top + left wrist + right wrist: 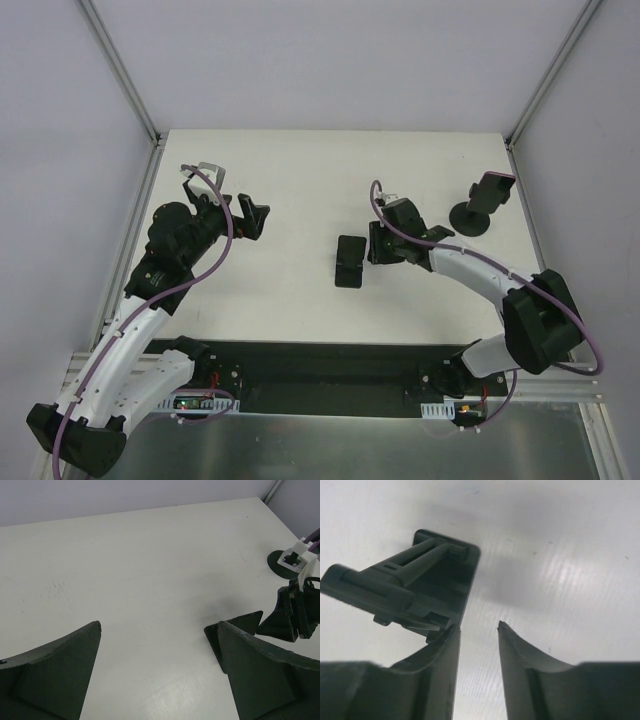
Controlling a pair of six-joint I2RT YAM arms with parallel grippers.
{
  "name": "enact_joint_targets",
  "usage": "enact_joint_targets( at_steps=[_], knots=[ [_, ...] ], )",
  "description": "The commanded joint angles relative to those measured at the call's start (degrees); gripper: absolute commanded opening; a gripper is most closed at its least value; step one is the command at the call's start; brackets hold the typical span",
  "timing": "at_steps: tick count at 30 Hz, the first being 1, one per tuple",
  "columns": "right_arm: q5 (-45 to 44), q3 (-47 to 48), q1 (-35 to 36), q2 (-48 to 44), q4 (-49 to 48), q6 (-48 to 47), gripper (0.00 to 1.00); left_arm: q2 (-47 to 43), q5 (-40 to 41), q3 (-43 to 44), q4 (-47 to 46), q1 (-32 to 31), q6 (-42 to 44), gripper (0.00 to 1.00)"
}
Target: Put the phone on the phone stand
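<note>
Counter (pixel 300 180), white. Left gripper (pixel 159 630): jaws spread wide, empty. Right gripper (pixel 479 626): jaws narrowly parted, nothing between them. Black round-based holder (pixel 480 205) stands at right rear. Phone stand (pixel 349 262) sits mid-counter, just beside the right jaws.

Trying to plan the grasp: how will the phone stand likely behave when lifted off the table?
The phone stand looks hinged, so it may swing open. It lies flat on the table, leaving little edge to grip, so the jaws may slip. Being flat, it should slide rather than roll if nudged.
</note>
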State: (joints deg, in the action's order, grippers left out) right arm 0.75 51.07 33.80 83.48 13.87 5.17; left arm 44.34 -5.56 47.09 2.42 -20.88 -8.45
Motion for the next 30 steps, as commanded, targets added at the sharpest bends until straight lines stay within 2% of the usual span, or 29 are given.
enact_joint_targets(
  at_steps=[1, 3, 4, 7, 10, 12, 13, 16, 19, 20, 24, 28, 30],
  knots=[
    [-8.0, -1.0, -2.3, -5.3, 5.2, 3.6, 0.46, -0.3, -0.6, 0.9, -1.8, 0.5, -1.0, 0.99],
    [-11.4, -2.5, -5.0, -9.1, 6.7, 5.6, 0.54, -0.6, -0.7, 0.9, -1.8, 0.5, -0.9, 0.99],
    [-12.6, -4.9, -6.1, -10.9, 6.8, 7.8, 0.64, -0.8, -0.7, 1.0, -1.8, 0.5, -1.0, 0.99],
    [-19.1, -10.9, -10.3, -19.2, 6.5, 13.5, 0.79, -1.5, -0.7, 1.0, -1.9, 0.5, -0.9, 0.99],
    [-24.9, -16.2, -14.9, -27.7, 6.8, 18.4, 0.89, -2.0, -0.6, 1.0, -1.9, 0.5, -1.0, 0.99],
    [-25.6, -18.0, -21.1, -31.8, 8.4, 20.2, 0.94, -2.0, -0.7, 1.0, -1.8, 0.5, -1.0, 0.99],
    [-24.8, -18.5, -23.9, -32.5, 9.2, 20.7, 0.95, -1.9, -0.9, 1.0, -1.9, 0.5, -1.0, 0.99],
    [-21.9, -18.9, -38.4, -32.6, 12.6, 21.4, 0.97, -2.1, -1.2, 1.1, -1.9, 0.5, -1.2, 0.99],
    [-21.4, -16.6, -48.3, -29.4, 16.9, 23.5, 1.0, -2.4, -1.4, 1.1, -1.9, 0.5, -1.3, 0.99],
    [-21.2, -15.2, -49.8, -27.4, 17.2, 23.0, 0.97, -2.4, -1.4, 1.1, -1.9, 0.5, -1.3, 0.99],
    [-20.7, -11.9, -56.6, -21.9, 17.2, 21.9, 0.97, -2.1, -1.3, 1.0, -1.9, 0.5, -1.4, 0.99],
    [-15.0, -9.5, -64.6, -16.4, 17.7, 21.2, 0.97, -1.9, -1.4, 1.1, -1.8, 0.5, -1.3, 0.99],
    [-14.1, -8.3, -66.4, -13.8, 17.9, 20.7, 0.97, -2.0, -1.6, 1.1, -2.0, 0.5, -1.4, 0.99]
  ],
)
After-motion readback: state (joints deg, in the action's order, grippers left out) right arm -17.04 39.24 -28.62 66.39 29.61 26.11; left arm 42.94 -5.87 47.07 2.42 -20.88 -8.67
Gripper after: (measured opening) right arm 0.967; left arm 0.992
